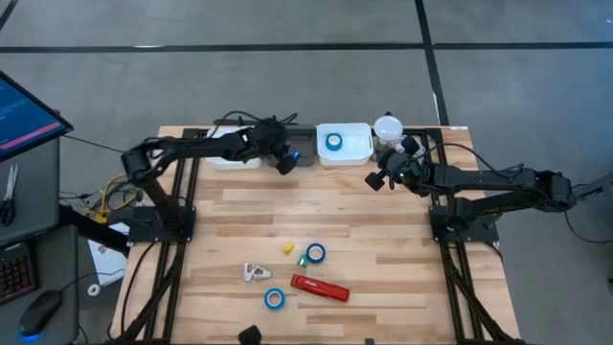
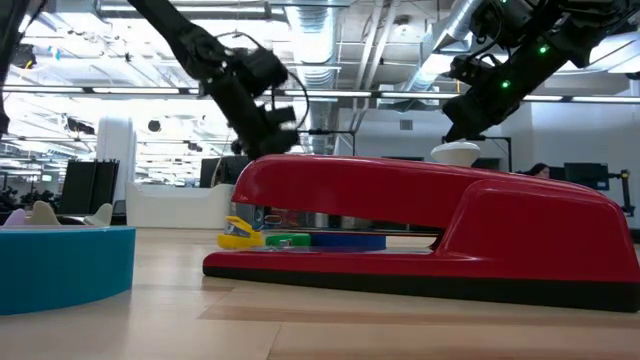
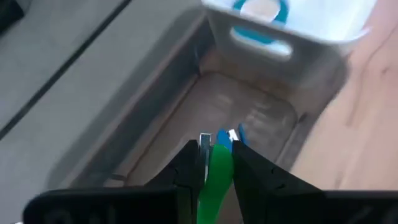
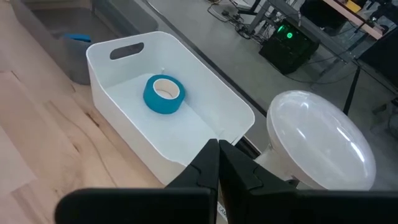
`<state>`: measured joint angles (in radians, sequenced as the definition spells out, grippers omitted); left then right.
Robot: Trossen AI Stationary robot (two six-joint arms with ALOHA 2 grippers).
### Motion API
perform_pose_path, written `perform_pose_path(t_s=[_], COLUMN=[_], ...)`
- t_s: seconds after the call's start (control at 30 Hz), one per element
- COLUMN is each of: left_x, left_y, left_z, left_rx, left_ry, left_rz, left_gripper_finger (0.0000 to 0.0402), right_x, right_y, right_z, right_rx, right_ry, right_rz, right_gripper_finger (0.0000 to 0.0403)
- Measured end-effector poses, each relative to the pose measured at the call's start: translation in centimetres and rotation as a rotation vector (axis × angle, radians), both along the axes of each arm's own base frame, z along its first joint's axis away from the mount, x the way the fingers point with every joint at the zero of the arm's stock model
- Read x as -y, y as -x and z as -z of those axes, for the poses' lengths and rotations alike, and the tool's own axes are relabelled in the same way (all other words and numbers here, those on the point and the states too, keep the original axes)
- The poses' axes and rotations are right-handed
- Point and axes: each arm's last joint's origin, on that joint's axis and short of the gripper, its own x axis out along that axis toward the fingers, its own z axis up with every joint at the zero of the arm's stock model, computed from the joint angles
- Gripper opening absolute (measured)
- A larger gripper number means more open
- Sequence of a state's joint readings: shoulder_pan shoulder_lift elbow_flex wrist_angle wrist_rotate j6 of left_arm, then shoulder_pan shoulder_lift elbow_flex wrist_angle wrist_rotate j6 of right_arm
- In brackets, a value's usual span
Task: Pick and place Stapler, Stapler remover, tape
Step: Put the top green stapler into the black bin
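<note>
Stapler (image 1: 320, 287) lower centre: rigid, heavy, grip mid-body. Left end effector (image 3: 217, 163) clamps green piece (image 3: 217, 155); right end effector (image 4: 219, 163) closed, empty.

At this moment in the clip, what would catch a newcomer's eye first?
The red stapler lies on the near part of the table, and it fills the low view. Two blue tape rolls sit close by it, and a third roll already rests in the white bin at the far edge. The left gripper hangs over the grey bin beside it, shut on a green item.
</note>
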<state>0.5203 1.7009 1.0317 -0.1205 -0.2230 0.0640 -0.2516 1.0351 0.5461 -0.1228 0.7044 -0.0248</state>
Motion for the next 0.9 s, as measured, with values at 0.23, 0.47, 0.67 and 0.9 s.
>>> perform_pose_path(t_s=[0.23, 0.47, 0.67, 0.9], left_x=[-1.2, -2.1, -2.4, -2.4], left_y=[-0.4, -0.1, 0.1, 0.1], left_z=[2.8, 3.3, 3.3, 3.3], left_rx=[-0.021, -0.002, 0.017, 0.018], left_ry=[0.038, 0.066, 0.083, 0.083], left_rz=[-0.051, -0.087, -0.114, -0.114], left_gripper_finger=[0.0057, 0.0058, 0.0059, 0.0097], right_x=[0.0, 0.0, 0.0, 0.0], right_y=[0.0, 0.0, 0.0, 0.0], right_z=[0.0, 0.0, 0.0, 0.0], right_rx=[0.0, 0.0, -0.001, -0.004], right_ry=[0.0, 0.0, 0.001, 0.0], right_rz=[0.0, 0.001, 0.0, 0.001], right_gripper_finger=[0.0, 0.0, 0.0, 0.0])
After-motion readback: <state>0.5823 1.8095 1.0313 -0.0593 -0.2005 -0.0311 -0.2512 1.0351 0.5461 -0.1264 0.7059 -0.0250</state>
